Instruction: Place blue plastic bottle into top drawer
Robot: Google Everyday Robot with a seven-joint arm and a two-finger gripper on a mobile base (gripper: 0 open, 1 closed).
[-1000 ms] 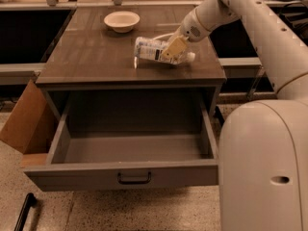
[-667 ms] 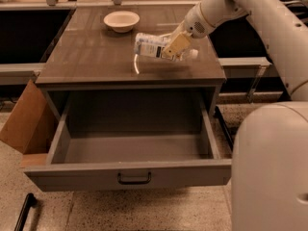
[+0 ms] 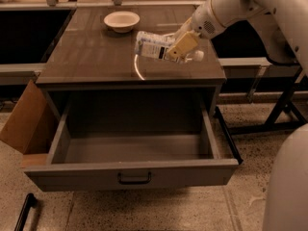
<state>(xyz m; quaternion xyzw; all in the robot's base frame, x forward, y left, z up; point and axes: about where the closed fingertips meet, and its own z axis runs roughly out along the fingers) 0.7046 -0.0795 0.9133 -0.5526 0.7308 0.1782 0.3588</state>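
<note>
The gripper [image 3: 180,47] clasps the blue plastic bottle [image 3: 151,44] sideways between its 2 fingers, white cap pointing right, over the cabinet top [image 3: 91,57]. Its label print is unreadable. The top drawer [image 3: 130,173] stands open below, nearer. A white bowl [image 3: 121,20] sits far left.

Tan claw [image 3: 180,48] over the brown cabinet top [image 3: 91,57] clasps a whitish-blue bottle [image 3: 149,45]; grey drawer [image 3: 86,173], white bowl [image 3: 121,20].

The blue plastic bottle [image 3: 155,45] lies sideways, white cap pointing right, clamped in the claw [image 3: 181,47] over the right of the bench [image 3: 86,57]. The grey top drawer [image 3: 86,173] stands open.
</note>
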